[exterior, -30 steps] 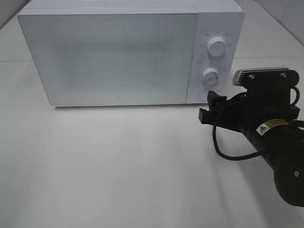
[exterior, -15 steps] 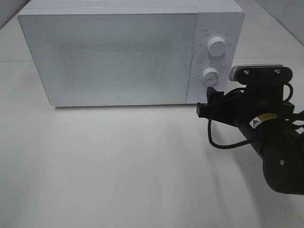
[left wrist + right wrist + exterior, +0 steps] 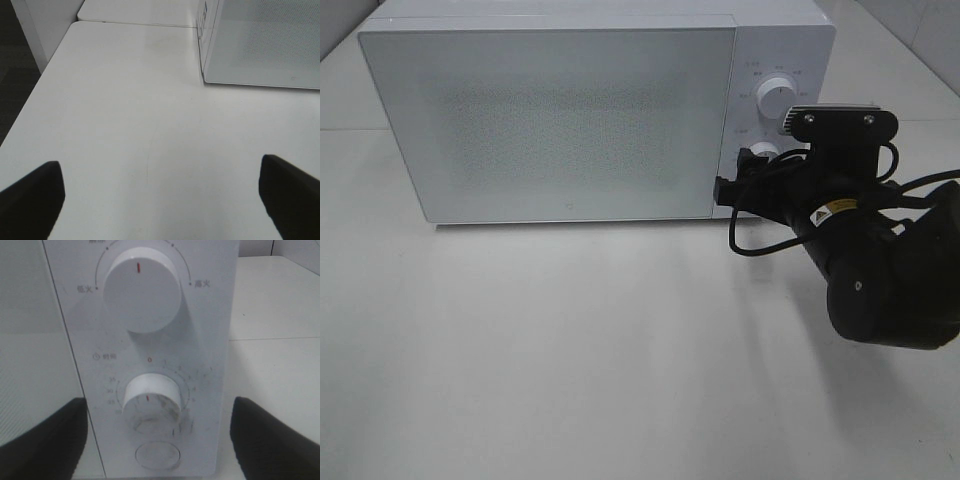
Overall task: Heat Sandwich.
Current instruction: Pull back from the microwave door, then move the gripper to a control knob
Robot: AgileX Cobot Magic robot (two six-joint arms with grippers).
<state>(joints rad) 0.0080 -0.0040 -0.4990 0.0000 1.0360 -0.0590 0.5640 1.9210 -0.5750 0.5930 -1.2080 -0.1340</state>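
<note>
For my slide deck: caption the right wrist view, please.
Open right gripper faces the microwave timer dial, with the power dial above and round button below.

1. Exterior high view: bright, flat overhead light; white table (image 3: 570, 350) and microwave (image 3: 550, 120) are low in contrast, nearly washed out.
2. Faint soft shadows lie under the microwave's front and beside the black right arm (image 3: 880, 280) (no hard edges anywhere).
3. Left wrist view: even, slightly hazy; the left gripper (image 3: 160, 195) fingers are blurred dark masses.
4. Right wrist view: dimmer, greyish; lower dial (image 3: 152, 400) soft, its print smeared; right gripper (image 3: 157, 425) fingers out of focus.
</note>
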